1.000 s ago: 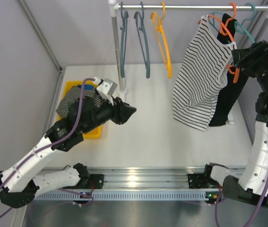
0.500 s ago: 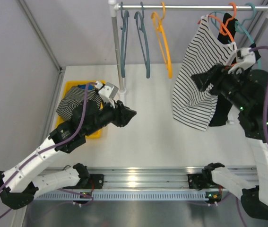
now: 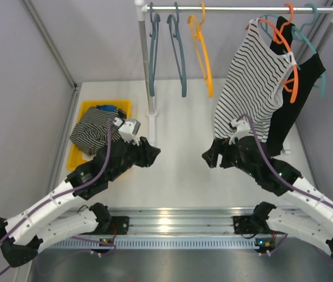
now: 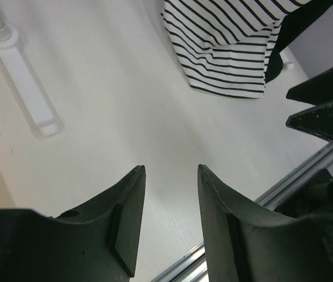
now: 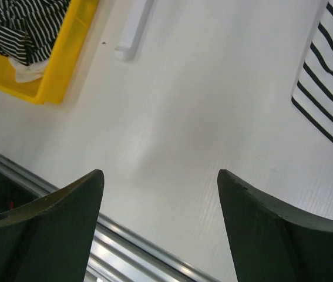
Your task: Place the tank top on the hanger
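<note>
Tank top (image 3: 253,88) hangs on the red-orange hanger (image 3: 293,81), hooked on the rail (image 3: 236,9) at the far right. Its hem hangs free just above the table (image 3: 178,117). Both straps look seated on the hanger arms, though the far one is hard to confirm from above. A black top (image 3: 286,120) hangs directly behind it, touching. Left along the rail are a yellow-amber hanger (image 3: 204,59), then two teal hangers (image 3: 181,59), all bare.

Right gripper (image 3: 208,157) is well above the table, near the tank top's hem, not touching it. In the wrist view its fingers (image 5: 272,223) are spread wide with nothing between them. Left gripper (image 3: 153,154) faces it across bare table, well apart. Its fingers (image 4: 128,217) are parted by a narrow gap and are also empty.

Yellow bin (image 3: 78,155) sits at the table's left, beside the left arm, with a darker striped garment (image 3: 93,132) bunched inside. The white post foot (image 4: 28,100) lies between the bin and the grippers.
</note>
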